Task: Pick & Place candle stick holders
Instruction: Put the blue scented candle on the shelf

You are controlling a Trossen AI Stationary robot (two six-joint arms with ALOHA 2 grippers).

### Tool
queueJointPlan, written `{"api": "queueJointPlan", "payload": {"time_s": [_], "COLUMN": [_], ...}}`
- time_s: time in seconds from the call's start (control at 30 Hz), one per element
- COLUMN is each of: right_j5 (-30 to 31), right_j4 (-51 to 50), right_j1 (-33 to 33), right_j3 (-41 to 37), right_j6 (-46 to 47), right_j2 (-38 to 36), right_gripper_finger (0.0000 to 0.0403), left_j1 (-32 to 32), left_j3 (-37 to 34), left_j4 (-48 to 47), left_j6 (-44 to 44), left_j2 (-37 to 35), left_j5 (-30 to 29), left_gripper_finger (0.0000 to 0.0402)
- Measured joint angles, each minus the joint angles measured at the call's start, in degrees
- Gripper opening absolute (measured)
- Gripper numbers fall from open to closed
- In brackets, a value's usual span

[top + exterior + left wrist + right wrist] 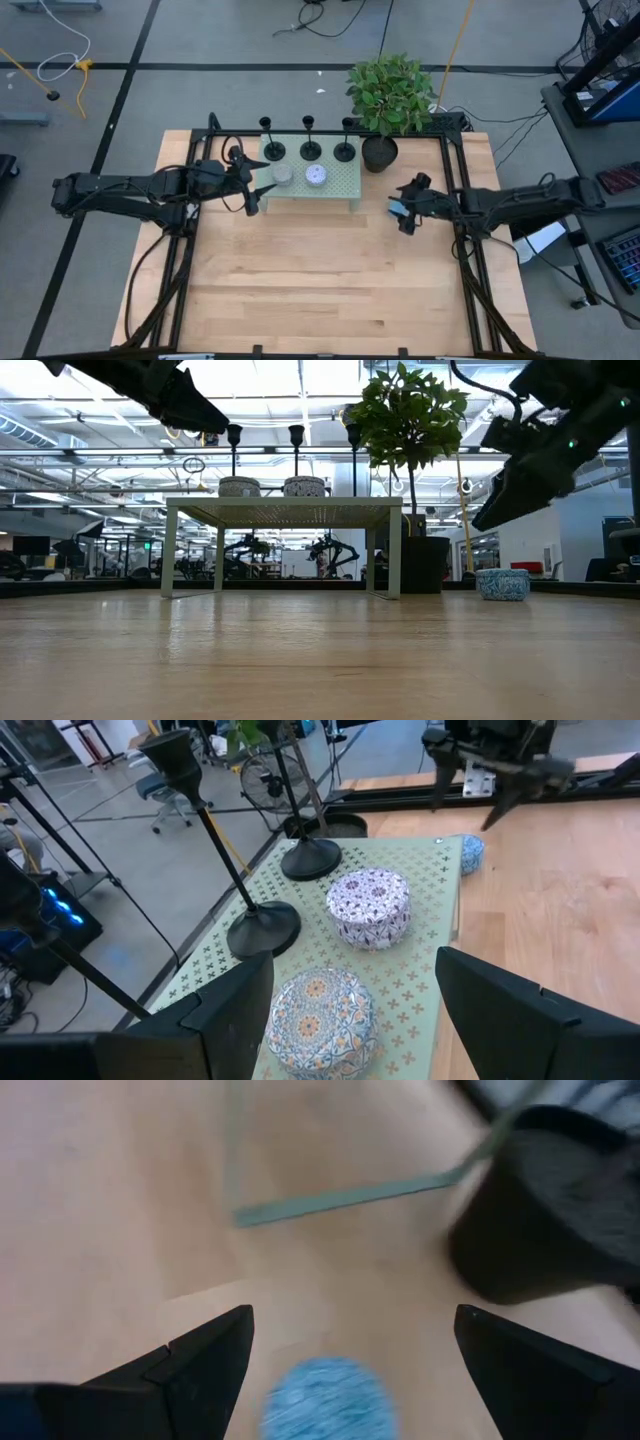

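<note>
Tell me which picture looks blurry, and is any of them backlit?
Right wrist view is smeared: the blue tin and plant pot have soft edges. Low view is backlit by ceiling lights, so the holders and both arms show as silhouettes. High view is evenly lit and sharp.

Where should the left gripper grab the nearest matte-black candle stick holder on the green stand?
Grip the leftmost matte-black candle stick holder by its thin upright stem, above the flat disc base. The open left gripper should come from the front, above the patterned round tins.

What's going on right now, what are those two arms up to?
Left gripper open above pale green stand, near patterned tins. Right gripper open over small blue tin. Three matte-black candle stick holders untouched on stand.
</note>
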Motion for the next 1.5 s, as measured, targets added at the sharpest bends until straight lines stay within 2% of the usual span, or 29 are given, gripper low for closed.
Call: {"api": "queueJointPlan", "payload": {"time_s": [0.13,0.33,0.57,1.1,1.5], "right_j5": [3.86,3.69,3.82,3.85,5.37], "right_j4": [6.22,19.24,34.93,34.83,35.08], "right_j1": [-0.01,-0.01,-0.01,-0.01,-0.12], "right_j3": [-5.46,-14.51,-22.90,-24.53,-20.90], "right_j6": [1.26,6.98,6.33,10.10,14.27], "right_j2": [-1.10,-1.25,-1.18,1.00,11.81], "right_gripper_finger": [0.0338,0.0338,0.0338,0.0338,0.0338], "left_j1": [0.00,0.00,0.00,-0.02,-0.02], "left_j3": [0.00,0.00,0.00,0.00,0.00], "left_j4": [0.09,0.07,0.07,0.05,2.58], "left_j6": [-0.33,-0.29,-0.34,-0.16,-0.07], "left_j2": [0.00,0.00,0.00,0.00,0.00], "left_j5": [0.01,0.00,0.00,-0.01,0.03], "left_gripper_finger": [0.0280,0.0280,0.0280,0.0280,0.0280]}}
